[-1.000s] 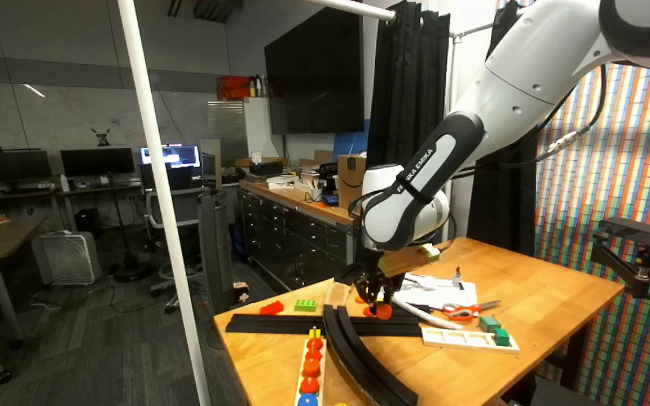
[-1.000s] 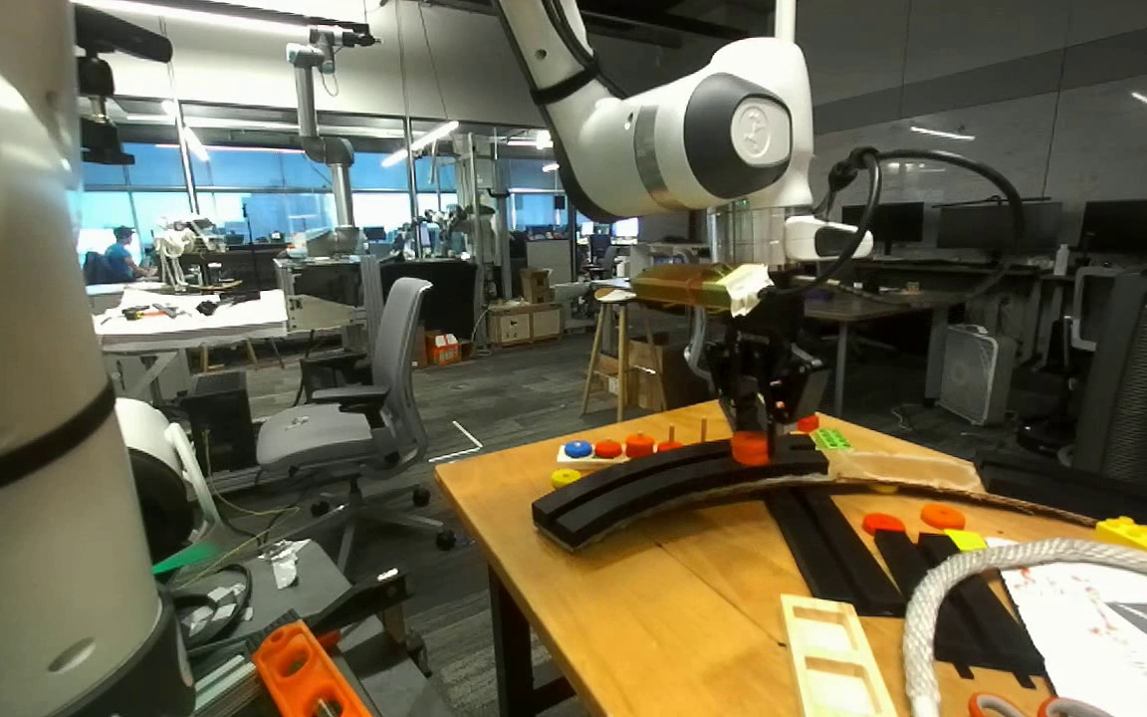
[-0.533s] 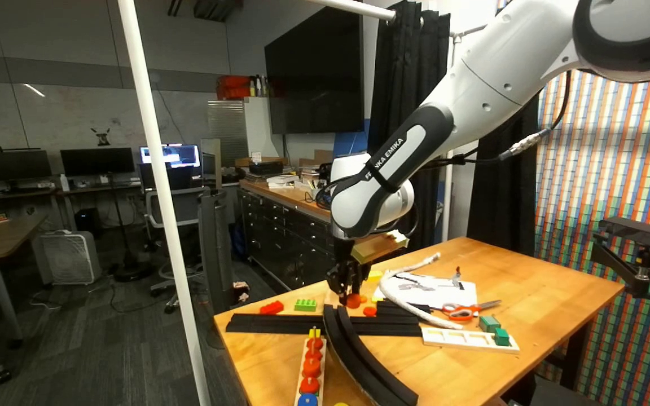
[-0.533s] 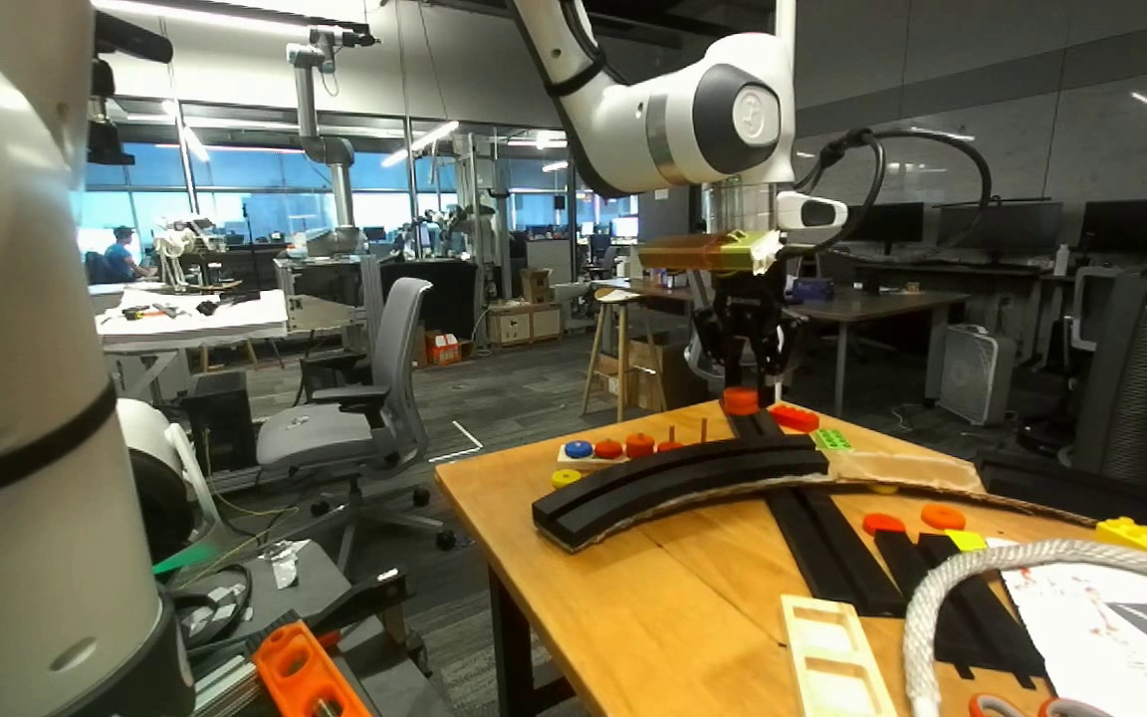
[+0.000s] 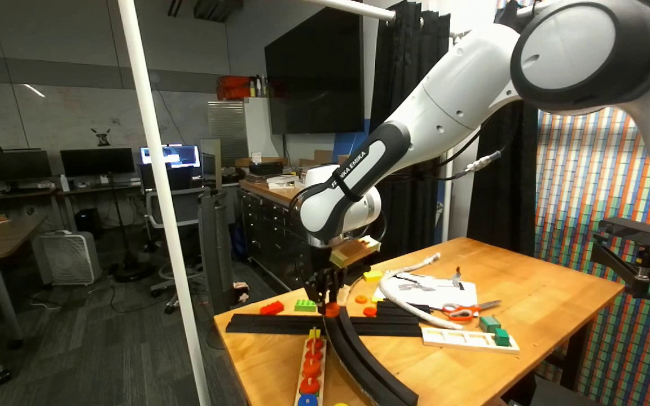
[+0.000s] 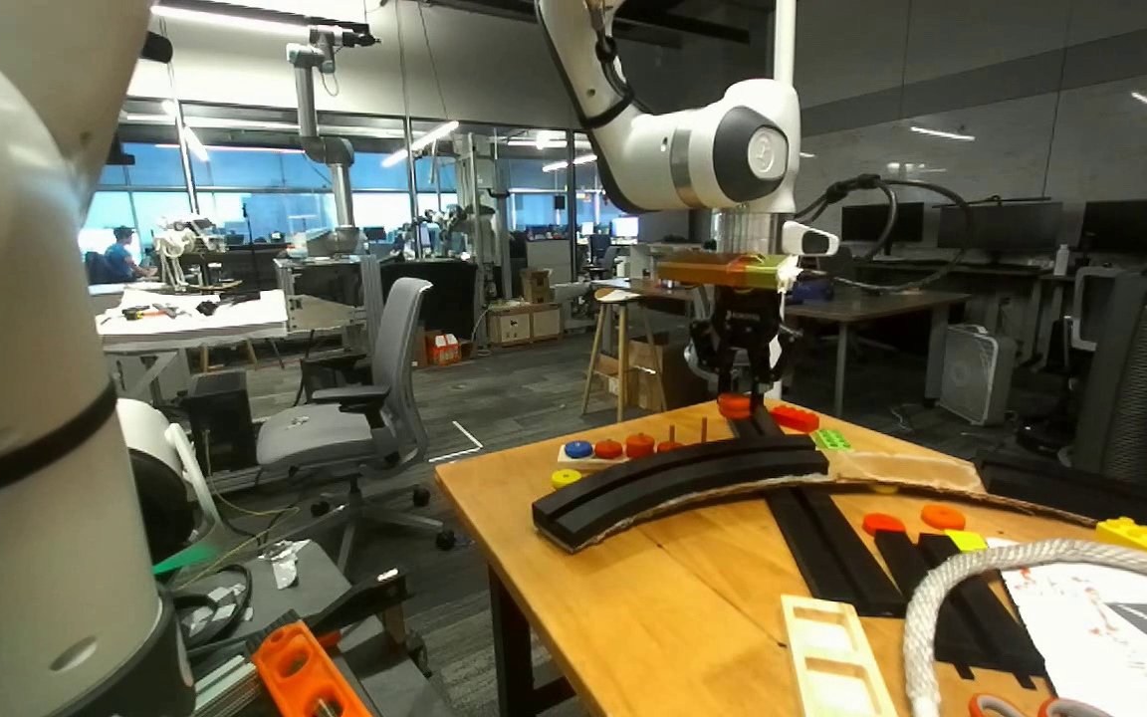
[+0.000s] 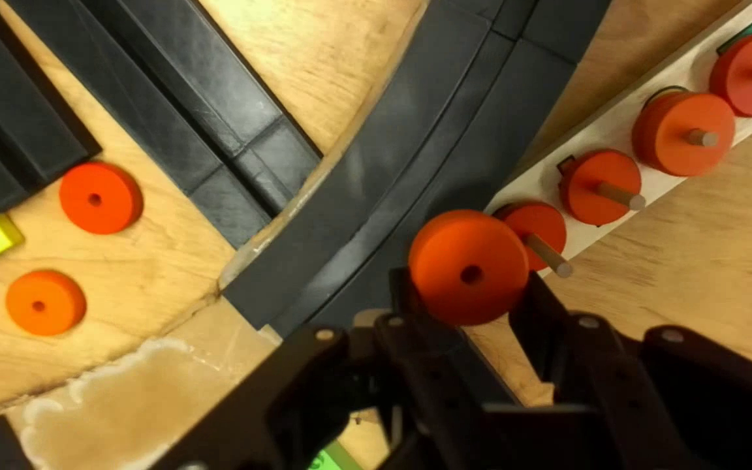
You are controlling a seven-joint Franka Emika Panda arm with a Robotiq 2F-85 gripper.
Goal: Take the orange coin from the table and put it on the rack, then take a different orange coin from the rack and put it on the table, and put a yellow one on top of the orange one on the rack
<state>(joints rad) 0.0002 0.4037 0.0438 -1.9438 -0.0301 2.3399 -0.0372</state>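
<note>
My gripper is shut on an orange disc with a hole, held level at its fingertips; both exterior views show the gripper. The disc is beside the nearest peg of a pale pegged rack, which also shows in both exterior views. Several red-orange discs sit on its pegs. The wooden table bears a red-orange disc and a lighter orange disc. A yellow disc lies near the rack, outside the wrist view.
A black curved track crosses straight black tracks beside the rack. A red block and green block lie beyond. A white rope, scissors and pale tray lie across the table.
My gripper has carried the orange disc from above the curved track, leftward in an exterior view, to the rack's end. In the last half second it has stayed at the same height.
</note>
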